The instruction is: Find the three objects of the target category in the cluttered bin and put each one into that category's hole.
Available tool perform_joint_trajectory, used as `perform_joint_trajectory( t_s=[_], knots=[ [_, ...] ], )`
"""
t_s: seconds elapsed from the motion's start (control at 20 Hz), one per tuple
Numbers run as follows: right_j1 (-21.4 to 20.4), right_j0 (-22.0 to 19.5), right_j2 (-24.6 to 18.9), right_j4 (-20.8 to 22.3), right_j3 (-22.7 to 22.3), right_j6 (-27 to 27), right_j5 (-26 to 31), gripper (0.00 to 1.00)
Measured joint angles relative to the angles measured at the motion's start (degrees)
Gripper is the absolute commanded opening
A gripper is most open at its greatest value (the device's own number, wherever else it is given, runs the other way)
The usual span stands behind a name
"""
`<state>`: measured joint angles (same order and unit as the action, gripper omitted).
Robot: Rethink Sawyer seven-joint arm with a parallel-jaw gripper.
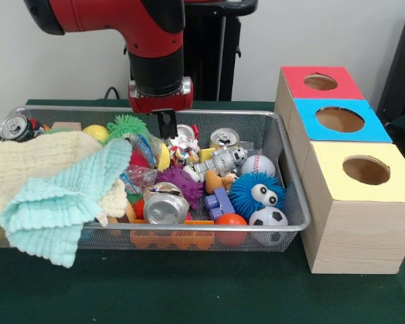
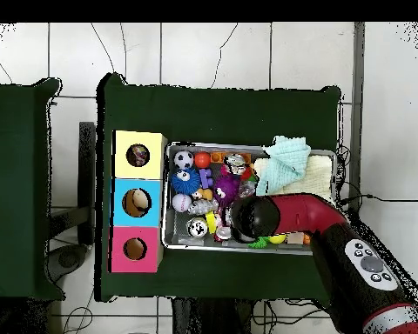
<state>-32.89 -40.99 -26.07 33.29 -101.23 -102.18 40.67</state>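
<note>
A: Where is the gripper (image 1: 165, 126)?
B: It hangs over the back of the bin (image 1: 293, 177), its dark tips down among the toys near the far rim. Open or shut, I cannot tell; the tips read as one dark block.
A: Room to move?
B: Little. A green spiky ball (image 1: 127, 125) lies just left of it, a can (image 1: 225, 138) to its right, and toys crowd the floor all round. Two cloths, cream (image 1: 34, 165) and mint (image 1: 64, 202), cover the left half and the mint one droops over the front rim. The boxes stand just beside the bin's right end.
A: The wads?
B: One crinkled, clear-white wrapper with coloured spots (image 1: 143, 145) lies just left of the tips, another (image 1: 136, 179) lower, by the mint cloth. A third I cannot find.
A: The hole?
B: Round, in the yellow top (image 1: 366, 170) of the nearest box; overhead, something sits inside it.
A: Counts?
B: Three boxes: red (image 1: 320, 82), blue (image 1: 339, 119), yellow. Four cans show.
</note>
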Motion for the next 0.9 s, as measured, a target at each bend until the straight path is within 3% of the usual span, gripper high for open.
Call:
perform_joint_trajectory(
  t_s=[0.15, 0.2, 0.9],
  knots=[
    [0.01, -0.11, -0.52, 0.01, -0.02, 0.0, 0.15, 0.0],
    [0.05, -0.32, -0.97, 0.0, -0.02, 0.0, 0.15, 1.0],
    [0.84, -1.1, -1.43, -0.04, 0.0, 0.0, 0.15, 1.0]
  ],
)
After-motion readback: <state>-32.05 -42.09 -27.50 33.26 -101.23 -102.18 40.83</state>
